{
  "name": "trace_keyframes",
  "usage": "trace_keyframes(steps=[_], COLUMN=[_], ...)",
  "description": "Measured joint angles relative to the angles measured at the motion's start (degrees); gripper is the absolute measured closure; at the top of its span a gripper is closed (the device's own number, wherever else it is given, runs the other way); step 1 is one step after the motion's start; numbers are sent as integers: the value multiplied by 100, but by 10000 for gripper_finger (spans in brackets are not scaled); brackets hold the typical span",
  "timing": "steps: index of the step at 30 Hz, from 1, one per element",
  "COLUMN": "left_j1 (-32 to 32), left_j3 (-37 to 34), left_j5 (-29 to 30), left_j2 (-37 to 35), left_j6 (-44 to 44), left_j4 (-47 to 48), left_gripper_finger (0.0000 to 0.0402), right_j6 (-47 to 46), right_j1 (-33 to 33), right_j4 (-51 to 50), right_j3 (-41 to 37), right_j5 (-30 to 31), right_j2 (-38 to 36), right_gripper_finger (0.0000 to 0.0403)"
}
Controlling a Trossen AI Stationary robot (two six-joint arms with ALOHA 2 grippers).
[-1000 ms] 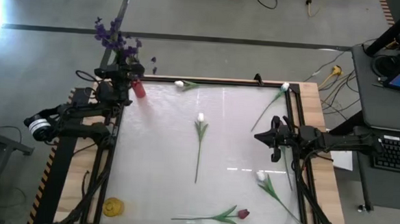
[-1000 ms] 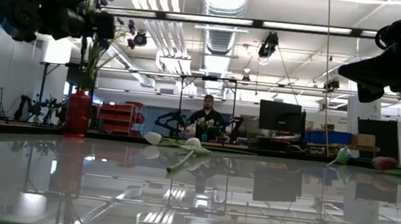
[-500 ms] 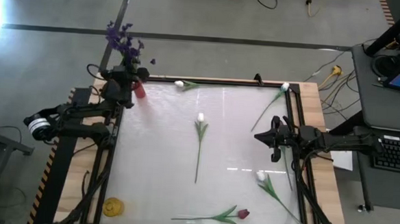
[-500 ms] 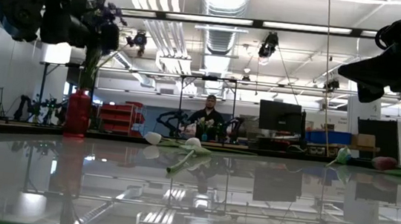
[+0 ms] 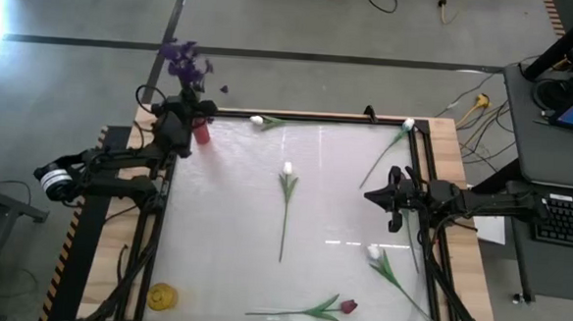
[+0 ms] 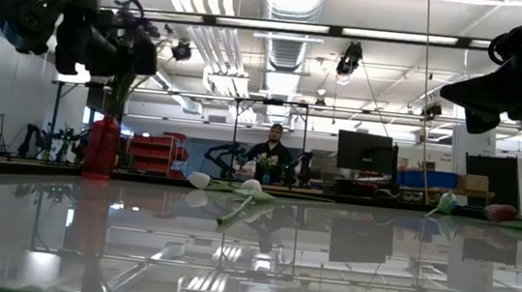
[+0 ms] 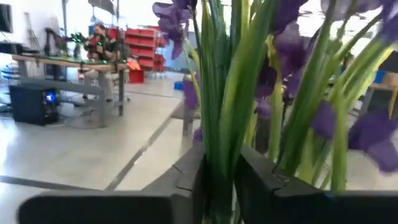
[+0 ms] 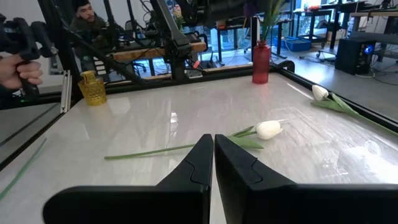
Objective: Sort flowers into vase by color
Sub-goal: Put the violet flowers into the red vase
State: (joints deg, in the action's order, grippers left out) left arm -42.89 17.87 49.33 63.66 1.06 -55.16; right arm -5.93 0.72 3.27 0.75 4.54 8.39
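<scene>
From above, the left gripper (image 5: 183, 116) holds the purple flowers (image 5: 184, 61) over the red vase (image 5: 201, 129) at the bench's (image 5: 225, 216) far left corner, while white tulips (image 5: 288, 168) and a dark red tulip (image 5: 347, 306) lie on the bench. The left wrist view shows its jaws around the green stems (image 7: 221, 124). In the right wrist view, the right gripper (image 8: 213, 152) hovers over the bench with jaws together.

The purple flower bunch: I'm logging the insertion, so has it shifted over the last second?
Yes. In the high view the purple flower bunch, held by the left gripper, moved rightward to above the fixed red vase.
</scene>
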Motion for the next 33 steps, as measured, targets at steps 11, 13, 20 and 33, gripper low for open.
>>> trace_keyframes(steps=[11, 13, 20, 33], left_j1=[188, 188, 186, 181], left_j3=[0, 0, 0, 0], left_j5=[-301, -166, 75, 109], left_j2=[-192, -279, -701, -1927], left_j6=[-59, -72, -16, 719], left_j4=[379, 552, 1259, 3589], left_gripper_finger=[284, 284, 284, 283], right_j6=[0, -2, -1, -2], right_j1=[-1, -1, 0, 1], right_j4=[-2, 0, -1, 0], right_j3=[0, 0, 0, 0], right_j5=[0, 0, 0, 0], right_j2=[-1, 0, 1, -1], right_gripper_finger=[394, 394, 394, 394])
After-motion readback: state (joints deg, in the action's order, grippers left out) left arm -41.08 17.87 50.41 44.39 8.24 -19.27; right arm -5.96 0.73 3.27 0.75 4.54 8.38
